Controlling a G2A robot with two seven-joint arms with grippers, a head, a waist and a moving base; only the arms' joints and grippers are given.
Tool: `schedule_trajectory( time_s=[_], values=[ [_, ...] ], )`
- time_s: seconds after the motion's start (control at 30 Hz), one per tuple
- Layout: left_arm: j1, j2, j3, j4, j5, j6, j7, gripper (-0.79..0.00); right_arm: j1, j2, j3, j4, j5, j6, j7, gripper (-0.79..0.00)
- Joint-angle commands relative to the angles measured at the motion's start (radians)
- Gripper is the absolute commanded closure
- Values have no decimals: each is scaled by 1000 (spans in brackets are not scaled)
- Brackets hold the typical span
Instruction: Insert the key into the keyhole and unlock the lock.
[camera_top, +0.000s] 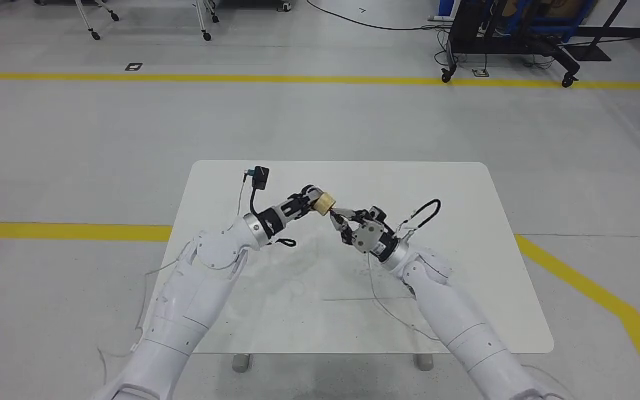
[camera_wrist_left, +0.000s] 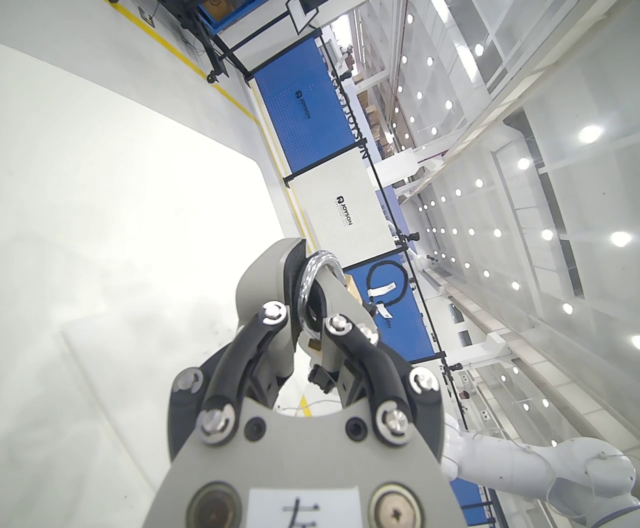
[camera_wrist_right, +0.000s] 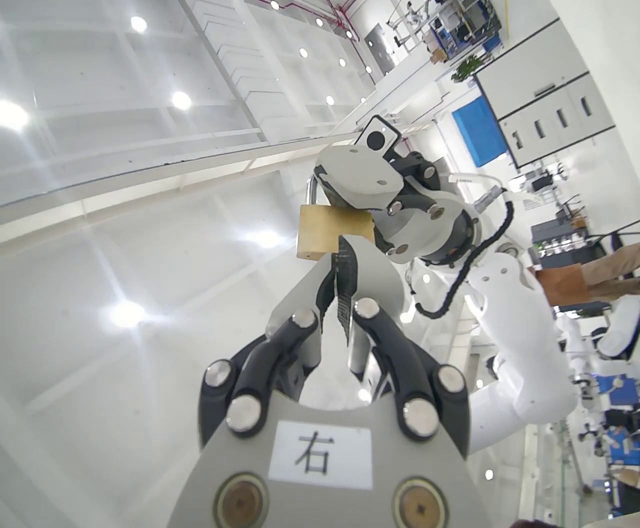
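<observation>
the white bench (camera_top: 300, 320) is sitting beneath both arms. the left arm (camera_top: 215, 250) and the right arm (camera_top: 450, 300) are angling in toward each other above the bench's middle, their tips nearly meeting.

the left end effector (camera_wrist_left: 315, 277) is pinching the lock's shackle, with one finger pressing on each side of the metal loop. this is keeping the lock in the air above the bench, not lying on it.

the right end effector (camera_wrist_right: 340, 255) is pointing at the lock from the opposite side. its fingers are pressing together, and their tips are touching the face of the lock's body that is turned away from the shackle. i cannot tell whether the key is sitting between its pads.

the lock (camera_wrist_right: 330, 232), a brass block, is hanging between the two end effectors, touching both. in the top view it is showing just beside the left one, over the middle of the bench.

the shackle (camera_wrist_left: 312, 287), a silvery loop, is sticking out of the brass body and running between the left fingers.
</observation>
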Motion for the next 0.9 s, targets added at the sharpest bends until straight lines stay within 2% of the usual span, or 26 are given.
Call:
schedule_trajectory(
  time_s=[0.0, 0.27, 0.4, 0.47, 0.67, 0.8, 0.87],
  values=[
    [2, 0, -1, -2, 2, -5, 1, 0, 4, -1, 3, 7, 11, 14, 7, 0],
    [7, 3, -7, -9, 11, -25, 12, 0, 6, -3, 10, 27, 52, 75, 32, 0],
    [9, 3, -8, -10, 9, -26, 9, 0, 10, -2, 11, 28, 20, 61, 33, 0],
    [8, 3, -7, -9, 3, -22, 3, 0, 14, 1, 12, 21, -39, 23, 36, 0],
    [-2, -1, -22, 26, -122, 13, -36, 0, 6, 12, 24, -12, -198, -110, 17, -148],
    [-11, -2, -27, 49, -175, 24, -63, 0, -8, 19, 37, -39, -251, -140, 20, -317],
    [-16, -4, -25, 62, -204, 37, -77, 0, -15, 24, 45, -56, -301, -167, 8, -339]
  ],
)
